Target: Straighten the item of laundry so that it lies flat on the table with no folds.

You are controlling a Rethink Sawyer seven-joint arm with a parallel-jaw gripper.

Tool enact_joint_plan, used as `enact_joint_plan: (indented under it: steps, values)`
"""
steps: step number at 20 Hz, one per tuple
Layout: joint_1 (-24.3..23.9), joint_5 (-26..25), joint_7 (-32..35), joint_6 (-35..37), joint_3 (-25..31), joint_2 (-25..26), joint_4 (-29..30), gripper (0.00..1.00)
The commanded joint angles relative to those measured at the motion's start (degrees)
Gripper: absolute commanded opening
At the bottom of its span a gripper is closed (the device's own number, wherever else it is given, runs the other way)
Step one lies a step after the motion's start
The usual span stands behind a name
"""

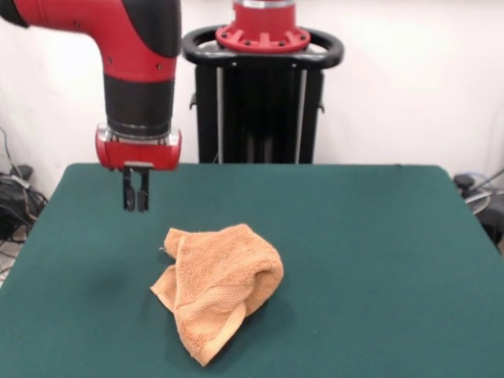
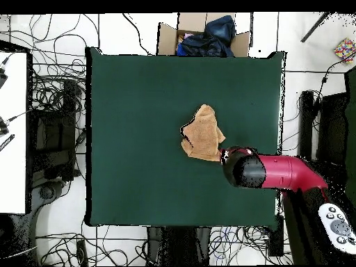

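One crumpled towel (image 1: 218,287) lies bunched near the middle of the table (image 1: 378,236), its long axis running toward the front edge, while the gripper (image 1: 135,203) hangs empty, fingers nearly together, above the cloth's far corner and off to one side.

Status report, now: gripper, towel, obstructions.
Gripper hanging above the table, fingers close together, holding nothing. Towel crumpled and folded over near table centre, not flat. Nothing else on the tabletop.
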Motion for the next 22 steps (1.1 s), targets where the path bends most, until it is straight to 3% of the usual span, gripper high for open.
enact_joint_plan:
  steps: [1, 2, 7, 22]
  values:
    - [0.14, -3.06, -3.92, -3.24, 6.06, 7.09, -1.53, 0.0]
    - [-0.52, -2.69, -3.67, -3.85, 6.59, 7.33, -1.23, 1.0]
    - [1.27, -3.17, -2.27, -2.68, 4.62, 6.85, -1.62, 1.0]
    - [2.29, -4.72, -0.43, -5.99, 3.78, 13.34, -5.21, 1.0]
